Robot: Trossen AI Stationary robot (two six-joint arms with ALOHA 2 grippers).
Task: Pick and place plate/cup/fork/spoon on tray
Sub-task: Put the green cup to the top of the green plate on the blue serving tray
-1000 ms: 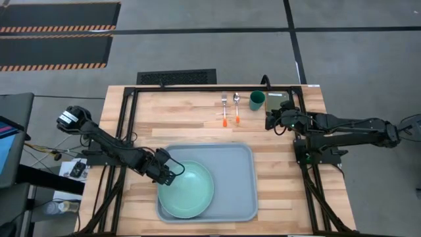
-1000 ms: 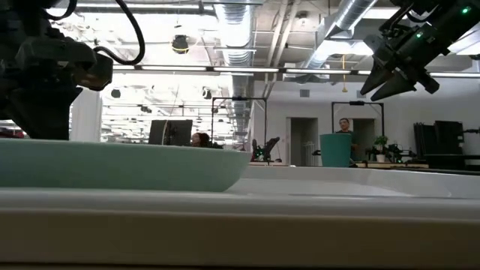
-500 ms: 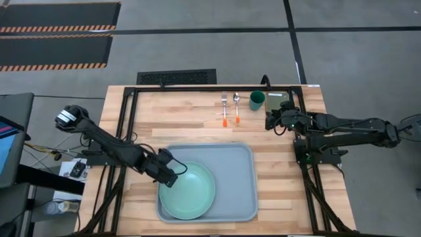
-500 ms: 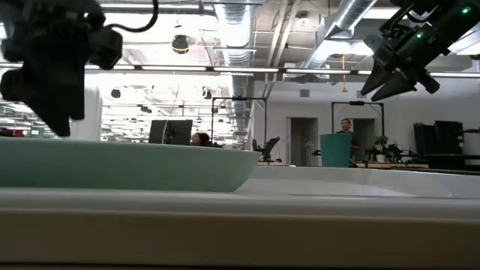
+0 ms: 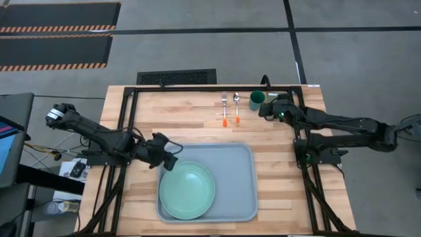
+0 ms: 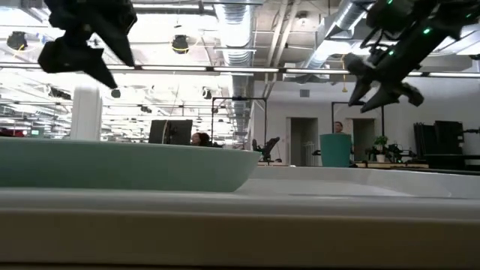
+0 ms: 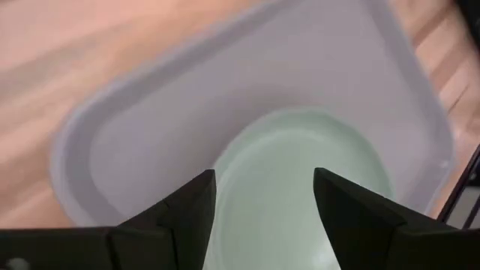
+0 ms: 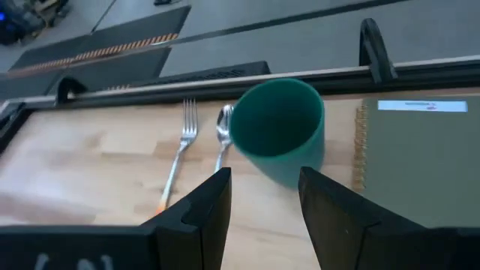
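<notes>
Left gripper [image 5: 172, 157] open, empty, above plate [image 5: 187, 189] edge; plate in tray [image 5: 242, 197].

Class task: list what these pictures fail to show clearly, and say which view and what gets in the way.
- Orange-handled metal fork and spoon: hidden in the low view behind the pale grey-blue tray's rim.
- Mint-green round plate: partly covered by the left gripper in its wrist view.
- Olive spiral-bound notebook: cut off by the right wrist picture's edge.
</notes>
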